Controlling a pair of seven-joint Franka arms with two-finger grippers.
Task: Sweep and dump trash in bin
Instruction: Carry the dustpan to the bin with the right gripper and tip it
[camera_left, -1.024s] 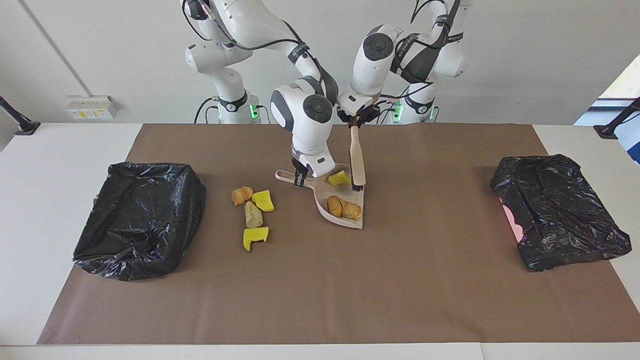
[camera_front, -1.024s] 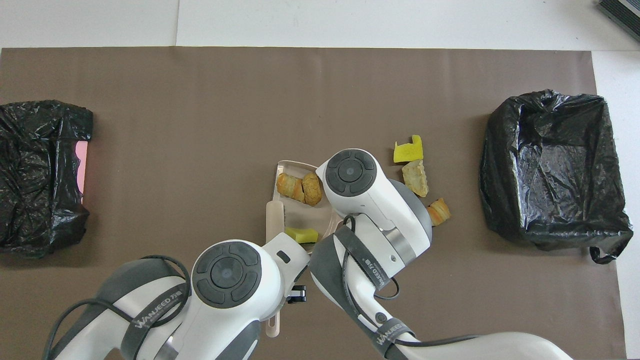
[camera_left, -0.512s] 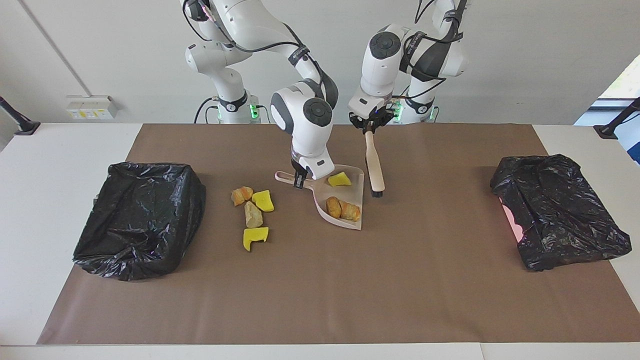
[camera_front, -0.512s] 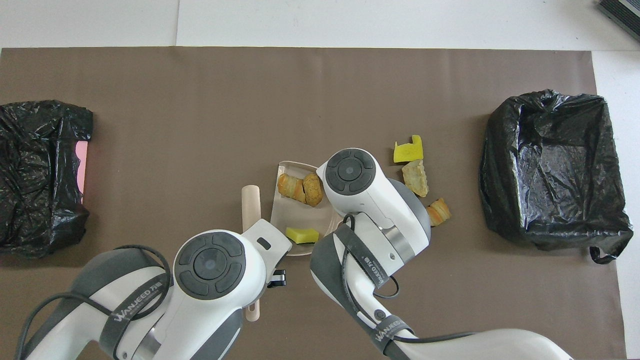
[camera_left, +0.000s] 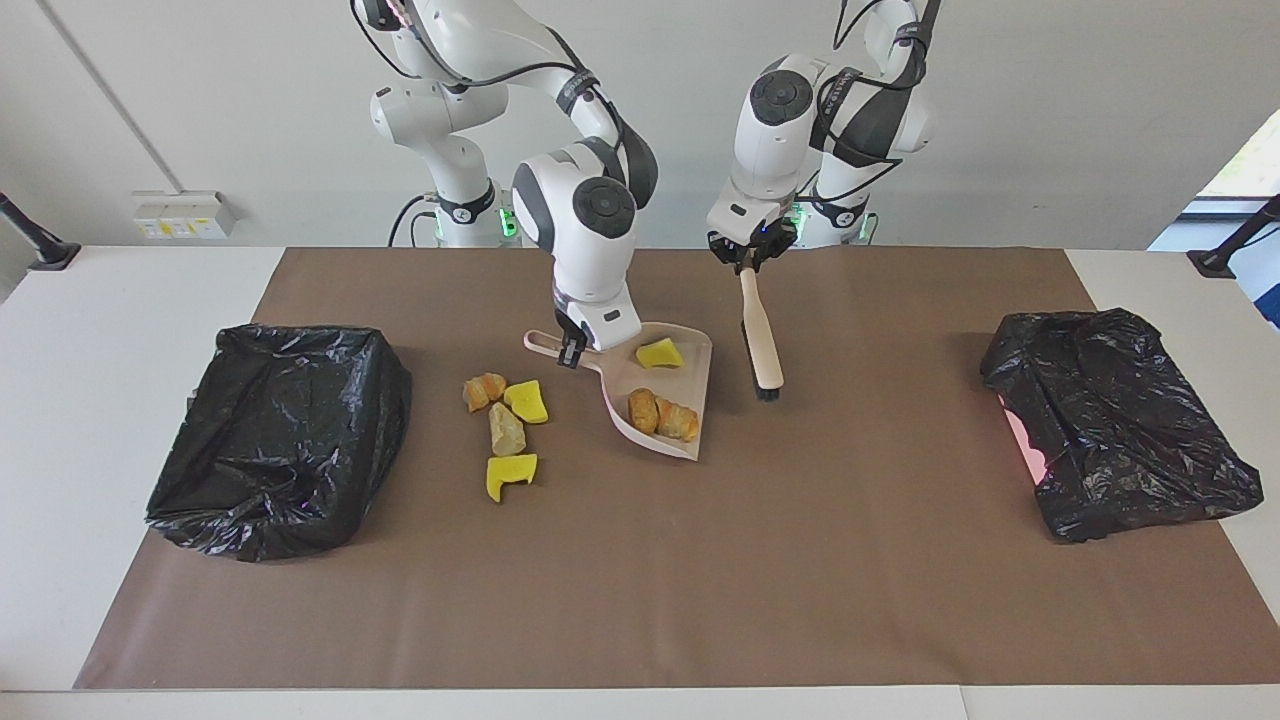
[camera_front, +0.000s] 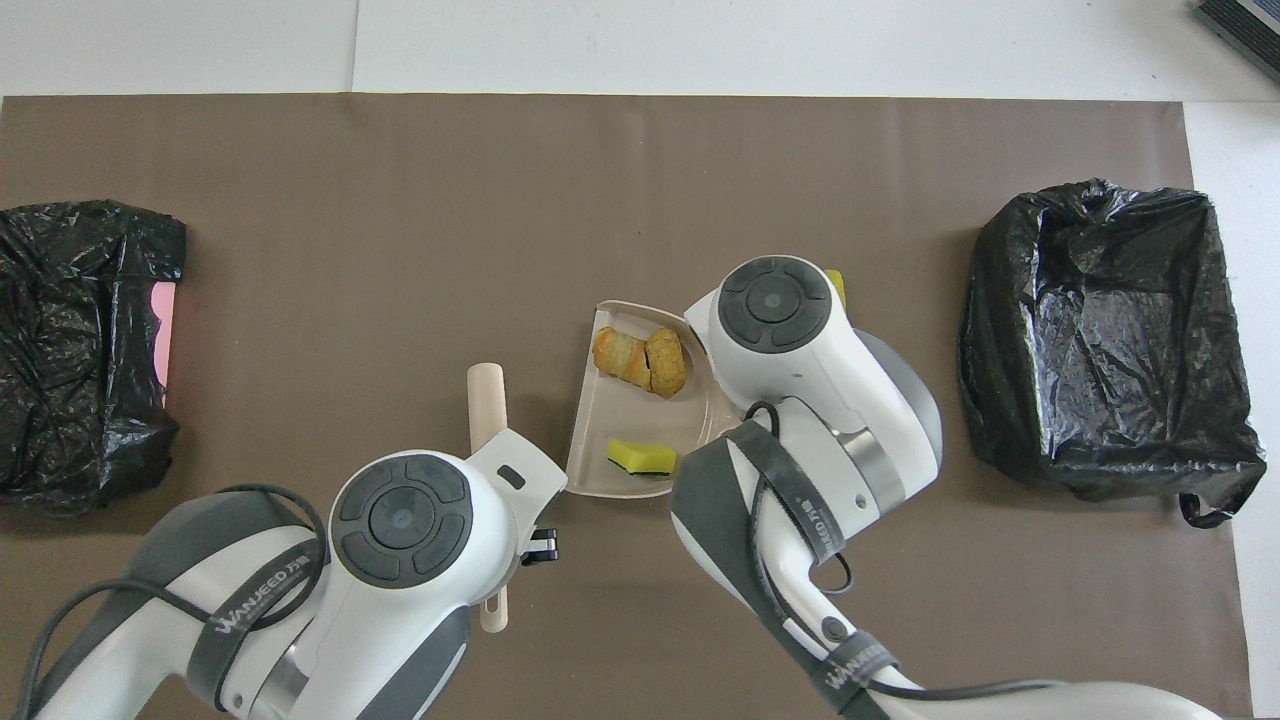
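Note:
My right gripper (camera_left: 572, 352) is shut on the handle of the beige dustpan (camera_left: 690, 375) and holds it just above the mat. In the pan (camera_front: 603, 420) lie a yellow wedge (camera_left: 660, 353) and two bread chunks (camera_left: 662, 417) of trash. Several more trash pieces (camera_left: 507, 430) sit on the mat beside it, toward the right arm's end; the right arm covers most of them in the overhead view. My left gripper (camera_left: 745, 262) is shut on the brush (camera_left: 762, 335), which hangs bristles down beside the pan, toward the left arm's end.
An open bin lined with a black bag (camera_left: 285, 435) (camera_front: 1110, 340) stands at the right arm's end of the brown mat. A crumpled black bag over something pink (camera_left: 1115, 435) (camera_front: 80, 340) lies at the left arm's end.
The left gripper drew the brush out of the dustpan and away toward the left arm's end. The right gripper raised the loaded pan slightly and shifted it toward the loose pieces.

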